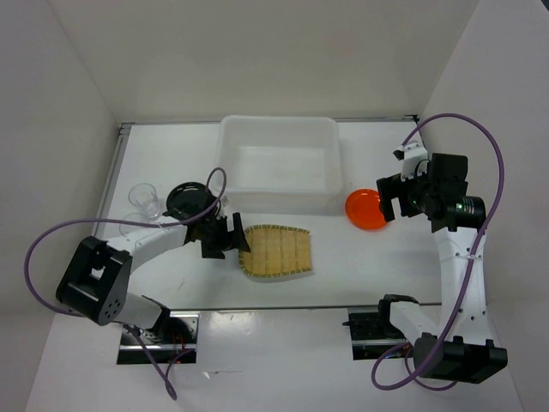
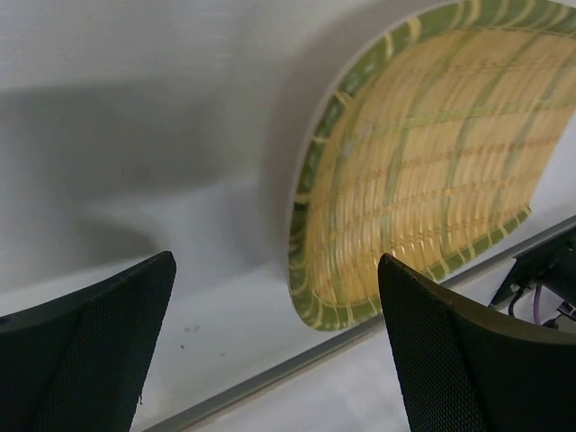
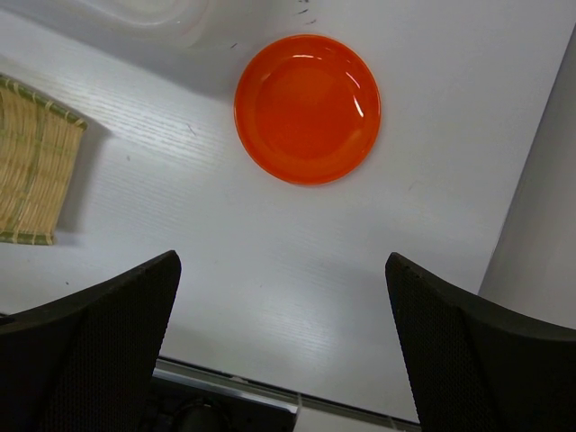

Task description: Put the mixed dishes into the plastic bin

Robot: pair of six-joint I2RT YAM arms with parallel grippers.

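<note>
**A:** Where do the dishes lie?

**B:** All of them are on the bench (image 1: pixel 369 266), outside the plastic bin (image 1: pixel 279 123), which sits at the far middle. The bamboo tray (image 1: pixel 276 251) lies flat just in front of the bin's near wall, with its rounded end pointing left.

**A:** And the plates?

**B:** The orange plate (image 3: pixel 308 108) is just beside the bin's near right corner. The black plate (image 1: pixel 187 199) is off the bin's near left corner, partly crossed by the left arm's cable. The clear cups (image 1: pixel 144 200) stand further left, close to the bench edge.

**A:** What are the left fingers (image 2: pixel 99 342) doing?

**B:** They are spread wide at the tray's rounded end. In the wrist view the green-edged rim curves across the gap between them, but I cannot tell whether either finger touches it.

**A:** And the right fingers (image 3: pixel 90 342)?

**B:** They are spread wide too. They hang above the bench with the orange plate ahead of them (well apart from both tips). A corner of the tray shows at the left edge of that view.
</note>
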